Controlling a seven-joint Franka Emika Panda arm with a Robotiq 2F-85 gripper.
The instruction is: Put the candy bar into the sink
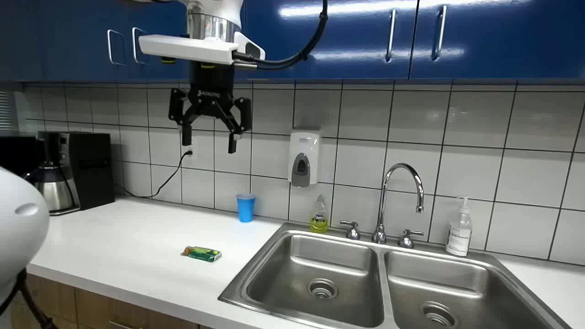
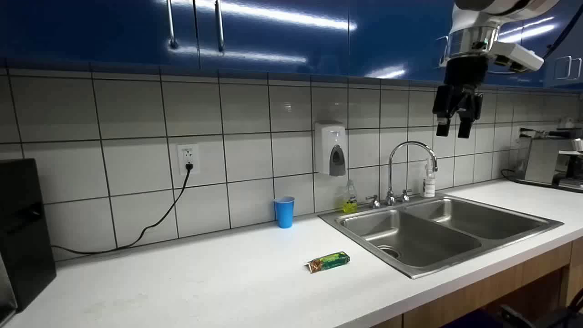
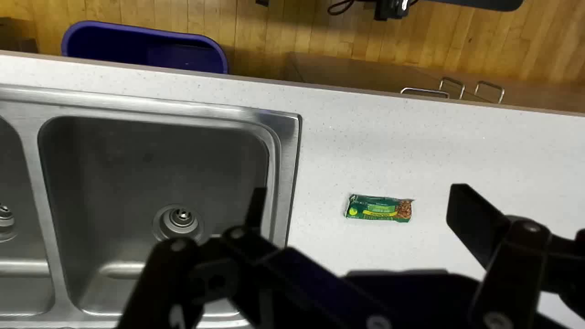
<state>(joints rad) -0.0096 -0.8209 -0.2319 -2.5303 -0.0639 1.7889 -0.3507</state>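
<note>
The candy bar, in a green wrapper with a brown end, lies flat on the white counter beside the sink; it shows in both exterior views (image 1: 202, 254) (image 2: 329, 262) and in the wrist view (image 3: 378, 209). The double-basin steel sink (image 1: 249, 272) is set into the counter; its left-hand basin, with a round drain, also shows in the wrist view (image 3: 151, 164). My gripper (image 1: 209, 140) is open and empty, high above the counter and pointing down. In the wrist view the candy bar appears between the spread fingers (image 3: 357, 194), well below them.
A blue cup (image 1: 246, 209) stands by the tiled wall. A yellow soap bottle (image 1: 319, 219), a curved faucet (image 1: 383, 196) and a pump bottle (image 1: 459, 232) stand along the sink's back. A coffee maker (image 1: 57, 187) is at the counter's end. Blue cabinets (image 1: 338, 41) hang above.
</note>
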